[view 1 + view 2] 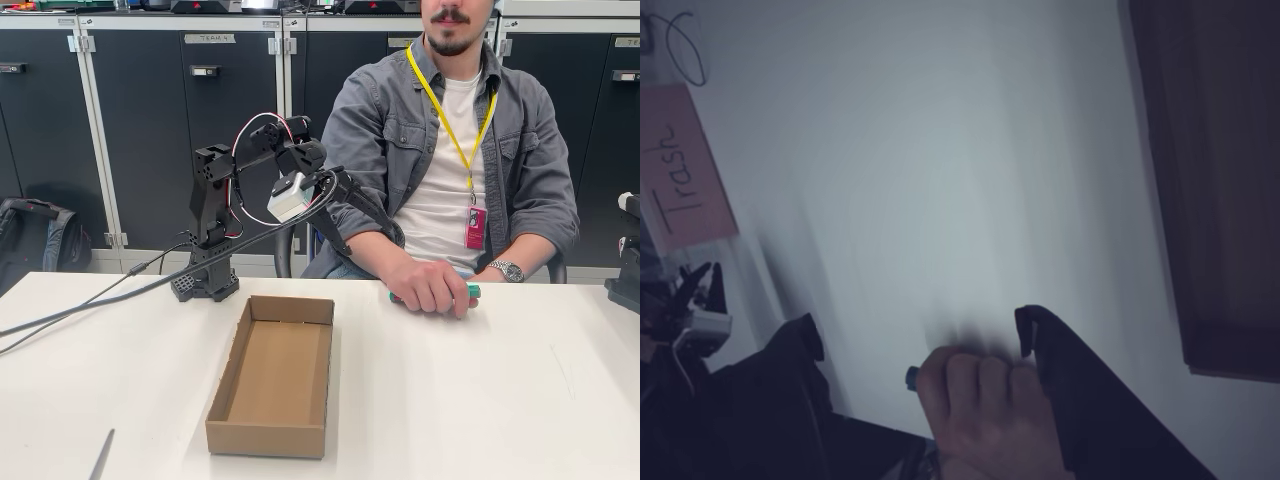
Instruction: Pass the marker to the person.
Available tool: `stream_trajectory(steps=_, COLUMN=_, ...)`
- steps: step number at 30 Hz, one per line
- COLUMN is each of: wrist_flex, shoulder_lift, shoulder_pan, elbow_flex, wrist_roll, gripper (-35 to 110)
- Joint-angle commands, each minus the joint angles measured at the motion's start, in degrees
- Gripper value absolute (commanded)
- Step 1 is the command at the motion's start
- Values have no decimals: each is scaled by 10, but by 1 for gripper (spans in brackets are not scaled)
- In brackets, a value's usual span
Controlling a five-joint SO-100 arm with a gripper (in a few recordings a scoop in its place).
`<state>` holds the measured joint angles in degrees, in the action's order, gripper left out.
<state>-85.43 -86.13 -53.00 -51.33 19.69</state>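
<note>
The person (455, 150) sits behind the white table (480, 400). His hand (430, 285) rests on the table, closed around the marker (472, 291), whose green ends stick out on both sides of the fist. My gripper (372, 245) hangs in the air just left of and above that hand, pointing down toward it. It is open with nothing held. In the wrist view the gripper (920, 335) shows two dark fingers (1025, 325) spread apart. The hand (980, 400) lies below them, with one marker (911, 377) end peeking out at its left.
An open cardboard box (275, 375) lies at the table's middle front and appears as a dark box (1210, 180) in the wrist view. A thin grey stick (102, 455) lies at the front left. Cables (90, 300) run left from the arm's base (205, 285). A pink "Trash" label (680, 185) is on the table.
</note>
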Motion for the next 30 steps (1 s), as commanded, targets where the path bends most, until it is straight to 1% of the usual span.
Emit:
stream_trajectory(steps=1, wrist_flex=-12, shoulder_lift=-53, shoulder_pan=4, elbow_flex=11, wrist_roll=19, gripper=44)
stream_trajectory(steps=10, wrist_flex=-5, shoulder_lift=-72, shoulder_pan=4, elbow_flex=-1, wrist_roll=12, gripper=45)
stream_trajectory(steps=24, wrist_flex=-18, shoulder_lift=-72, shoulder_pan=4, elbow_flex=2, wrist_roll=18, gripper=45)
stream_trajectory(steps=26, wrist_flex=-21, shoulder_lift=-72, shoulder_pan=4, elbow_flex=3, wrist_roll=16, gripper=47)
stream_trajectory(steps=30, wrist_flex=-28, shoulder_lift=-71, shoulder_pan=4, elbow_flex=6, wrist_roll=15, gripper=47)
